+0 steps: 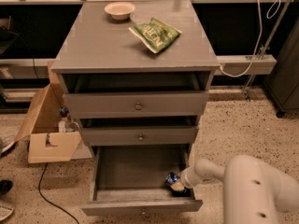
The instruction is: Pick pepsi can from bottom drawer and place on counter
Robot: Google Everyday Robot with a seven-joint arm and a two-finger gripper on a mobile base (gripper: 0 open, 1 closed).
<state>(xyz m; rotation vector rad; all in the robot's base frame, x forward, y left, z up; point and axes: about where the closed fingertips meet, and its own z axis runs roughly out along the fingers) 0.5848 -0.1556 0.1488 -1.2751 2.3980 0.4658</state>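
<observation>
Three grey drawers stand partly pulled out, the bottom drawer [135,169] furthest, its floor bare except at the front right corner. My gripper [178,186] is down inside that corner, reaching in over the right wall, with my white arm [254,188] trailing off to the lower right. The pepsi can [171,178] sits in the same corner, touching or nearly touching the gripper; only a blue patch of it shows, and I cannot tell whether it is upright. Gripper state: cannot tell, as gripper and can overlap there, so whether I hold the can is unclear. Overhead obstruction: the middle drawer [140,135] juts out above the rear of the bottom drawer, and the top drawer [138,104] juts above that. The counter [100,43] carries a small pale bowl [119,10] at the back edge and a green chip bag [155,34] right of centre; its front and left are bare grey wood. Surroundings: an open cardboard box [46,136] on the speckled floor against the cabinet's left side, a dark cable [46,192] running in front of it, and a white cable [243,66] hanging from the rail to the right, well apart from my arm.
</observation>
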